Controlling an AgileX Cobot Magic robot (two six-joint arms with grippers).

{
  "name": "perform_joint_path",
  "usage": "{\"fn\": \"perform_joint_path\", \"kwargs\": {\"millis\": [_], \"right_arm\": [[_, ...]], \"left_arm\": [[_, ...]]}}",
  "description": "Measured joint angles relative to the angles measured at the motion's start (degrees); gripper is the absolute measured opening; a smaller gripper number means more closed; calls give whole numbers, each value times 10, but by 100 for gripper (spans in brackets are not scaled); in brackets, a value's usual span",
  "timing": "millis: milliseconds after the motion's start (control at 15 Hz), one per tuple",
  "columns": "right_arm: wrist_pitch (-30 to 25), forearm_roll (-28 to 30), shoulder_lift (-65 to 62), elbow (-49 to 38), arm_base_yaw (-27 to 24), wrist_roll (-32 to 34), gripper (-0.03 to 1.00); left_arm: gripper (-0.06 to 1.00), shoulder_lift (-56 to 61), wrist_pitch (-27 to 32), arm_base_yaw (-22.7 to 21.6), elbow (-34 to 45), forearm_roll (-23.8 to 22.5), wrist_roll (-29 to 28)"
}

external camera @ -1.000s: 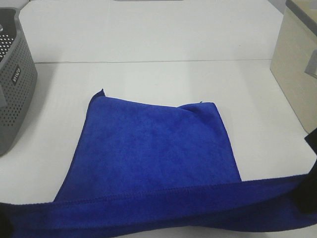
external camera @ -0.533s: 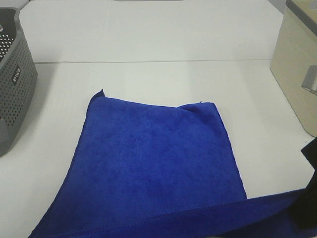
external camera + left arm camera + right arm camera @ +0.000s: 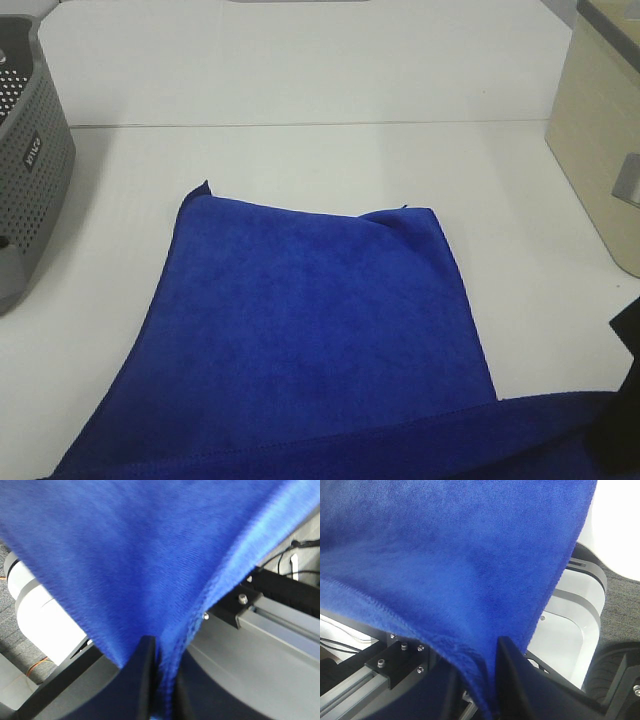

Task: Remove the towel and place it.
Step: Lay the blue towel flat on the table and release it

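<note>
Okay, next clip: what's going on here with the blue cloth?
Both arms hold the blue towel by its near edge. The left hand and the right hand each pinch it, as the wrist views show. That edge is raised, while the far part lies flat on the white table. A grey basket stands at far left.

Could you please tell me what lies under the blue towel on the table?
Only the white table shows around the towel; it lies mostly flat, without bulges. Whatever it covers is hidden.
</note>
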State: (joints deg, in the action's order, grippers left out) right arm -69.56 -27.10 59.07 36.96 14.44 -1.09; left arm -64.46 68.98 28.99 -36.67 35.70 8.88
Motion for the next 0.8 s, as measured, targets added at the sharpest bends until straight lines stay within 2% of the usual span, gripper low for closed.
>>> {"fn": "perform_joint_path", "kwargs": {"millis": [67,267,400,600,800], "right_arm": [[0,0,0,0,0,2,30],[0,0,0,0,0,30,56],[0,4,0,0,0,32,66],[0,10,0,6,0,30,68],[0,21,0,32,0,33,68]], "left_arm": [[14,0,0,7,0,0,0],[44,0,5,43,0,1,0],[57,0,5,44,0,2,0],[60,0,-5,44,-22,-14,0],[60,0,-37,44,-62,-76,-15]]}}
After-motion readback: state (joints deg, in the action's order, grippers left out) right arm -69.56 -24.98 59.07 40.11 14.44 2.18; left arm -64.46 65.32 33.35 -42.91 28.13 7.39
